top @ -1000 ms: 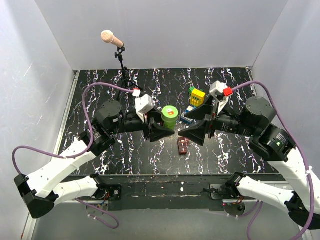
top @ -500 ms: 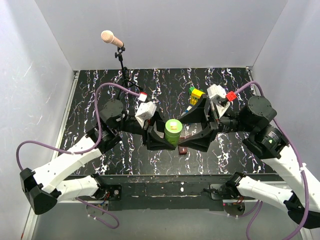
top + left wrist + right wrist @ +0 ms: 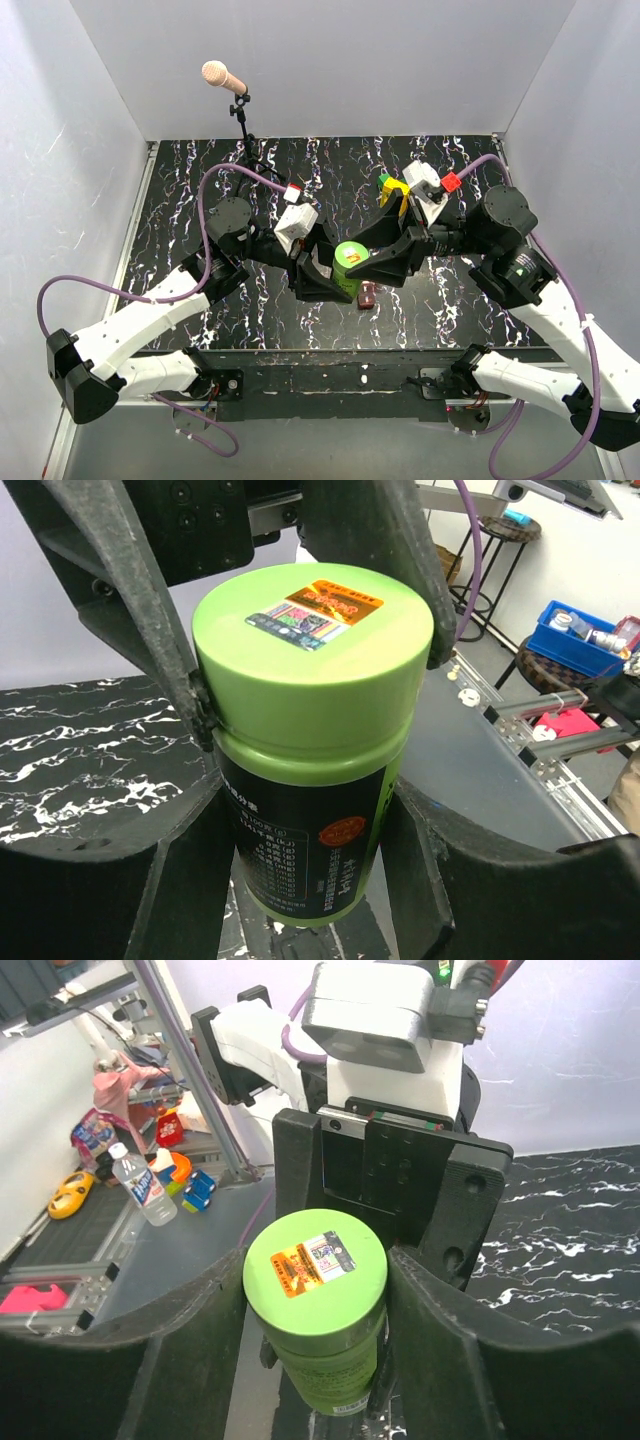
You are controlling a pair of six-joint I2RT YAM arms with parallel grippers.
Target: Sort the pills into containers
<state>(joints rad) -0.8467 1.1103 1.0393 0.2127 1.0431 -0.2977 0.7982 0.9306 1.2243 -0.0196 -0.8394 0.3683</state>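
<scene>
The fingers (image 3: 450, 900) of the left gripper (image 3: 305, 880) are closed on the label-covered body of the green bottle (image 3: 348, 265), below its shoulder. The fingers (image 3: 170, 1360) of the right gripper (image 3: 315, 1280) are set on either side of the bottle's cap (image 3: 312, 645), at or very near contact. Whether the cap is already clamped cannot be told.

In the top view the bottle is held at the middle of the worktop (image 3: 200, 170), with the left arm reaching in from nine o'clock and the right from three o'clock. The dark red-brown box (image 3: 367, 294) is seen just beside the bottle at about four o'clock, and a toy brick stack (image 3: 393, 188) farther off at about one o'clock. No pills can be made out.

The bottle is judged to be stiff plastic and probably light. Its glossy label is likely to be slippery, so a firm squeeze on the body is called for to resist twisting. The cap is best taken on its side wall, at opposite points. It is about as wide as the body, which gives good purchase for unscrewing.
</scene>
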